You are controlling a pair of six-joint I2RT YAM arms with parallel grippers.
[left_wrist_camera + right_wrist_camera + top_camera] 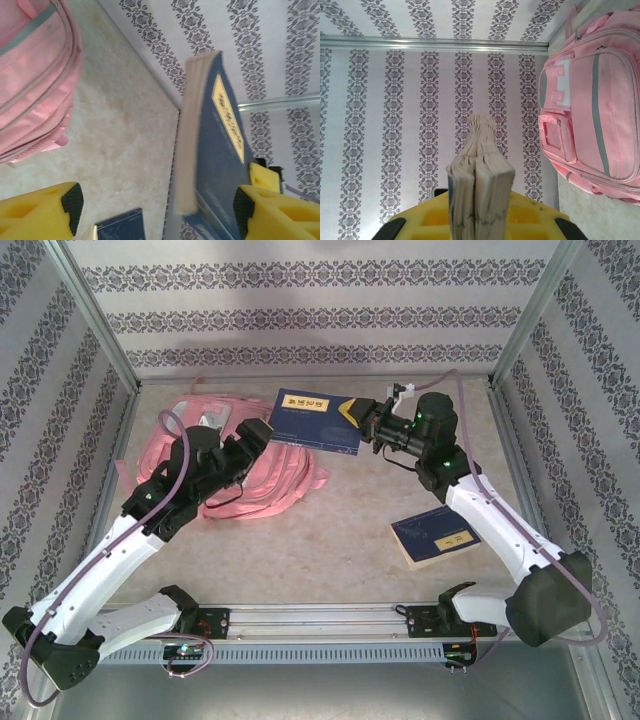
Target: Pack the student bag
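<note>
Far-left corner of the table (330, 540): the student bag (275, 480) lay flat, pockets up. Its long axis seemed to run from that corner toward the middle; which end opened, I couldn't tell. The left gripper (262, 430) hovered right over it, jaws spread wide, clearly the nearer arm. Just right, a blue book (315, 420) hung pinched in the right gripper (365, 422), with the bag below and left. A second book (435, 537) lay by the right edge.

I'm looking into a cell closed in by panels of white wallpaper (300, 315) striped with grey floral bands, framed by aluminium corner posts (103, 328). The tabletop (320, 540) is mottled beige, like stone, under soft, even light. A slotted metal rail (320, 620) runs along its near edge.
</note>
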